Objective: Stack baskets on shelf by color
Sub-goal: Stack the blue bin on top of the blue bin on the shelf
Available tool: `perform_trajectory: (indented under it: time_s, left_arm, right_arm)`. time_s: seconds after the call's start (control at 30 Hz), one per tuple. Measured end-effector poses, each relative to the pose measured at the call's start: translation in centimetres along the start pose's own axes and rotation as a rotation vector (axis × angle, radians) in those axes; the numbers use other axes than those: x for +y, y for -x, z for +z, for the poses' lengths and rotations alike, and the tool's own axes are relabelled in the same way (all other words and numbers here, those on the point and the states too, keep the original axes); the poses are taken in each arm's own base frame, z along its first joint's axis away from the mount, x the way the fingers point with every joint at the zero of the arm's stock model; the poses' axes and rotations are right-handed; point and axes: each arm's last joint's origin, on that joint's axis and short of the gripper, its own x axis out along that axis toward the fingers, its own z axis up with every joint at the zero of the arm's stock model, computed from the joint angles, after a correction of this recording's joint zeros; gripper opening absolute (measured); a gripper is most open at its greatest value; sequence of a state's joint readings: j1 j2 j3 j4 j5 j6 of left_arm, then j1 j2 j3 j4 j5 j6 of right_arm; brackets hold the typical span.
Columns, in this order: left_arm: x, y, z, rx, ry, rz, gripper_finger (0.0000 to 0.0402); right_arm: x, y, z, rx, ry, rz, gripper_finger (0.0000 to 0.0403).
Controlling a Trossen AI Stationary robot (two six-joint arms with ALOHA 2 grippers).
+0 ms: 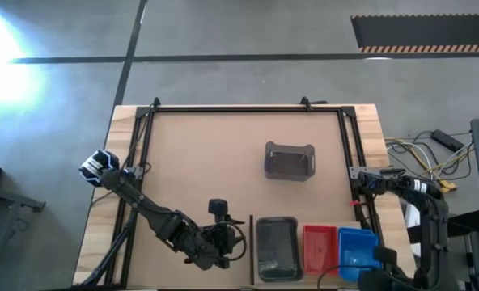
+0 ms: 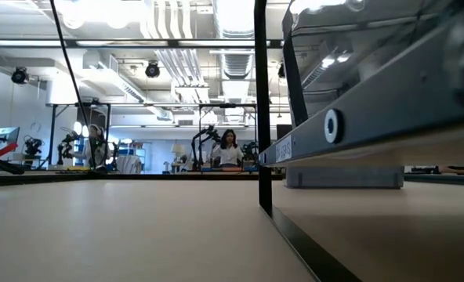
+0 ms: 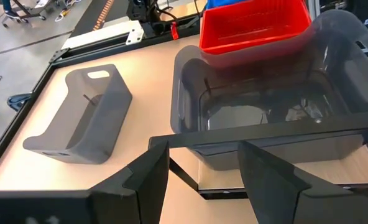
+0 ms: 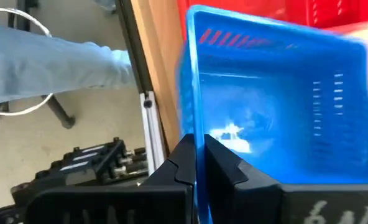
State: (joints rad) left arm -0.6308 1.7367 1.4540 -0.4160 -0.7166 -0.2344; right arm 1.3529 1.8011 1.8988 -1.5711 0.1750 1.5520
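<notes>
We saw the left gripper (image 3: 199, 180) released beside the smoky grey plastic basket (image 1: 277, 248) on the pale plywood shelf (image 1: 324, 279); right gripper (image 4: 199, 163) clenched on the blue perforated basket's (image 4: 277, 106) rim. Next, we judged, fetching the upright grey basket (image 1: 289, 160) from mid-desk.

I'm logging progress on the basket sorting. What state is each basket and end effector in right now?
Grey basket on the shelf: upright, released.
Grey basket mid-table: upright, untouched.
Red basket: upright on the shelf.
Blue basket: upright, wall pinched.
Left end effector: open, beside the grey basket.
Right end effector: shut on the blue basket.
</notes>
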Motion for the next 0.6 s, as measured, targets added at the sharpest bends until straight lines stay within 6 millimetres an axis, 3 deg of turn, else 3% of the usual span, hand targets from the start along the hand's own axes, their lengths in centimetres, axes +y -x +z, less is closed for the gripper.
perform_trajectory:
  time_s: [0.6]
  left_arm:
    - [0.0, 0.0, 0.1, -0.006, 0.011, -0.002, 0.0176]
  right_arm:
    - [-0.7, -3.3, -0.6, 0.026, 0.080, -0.134, 0.0018]
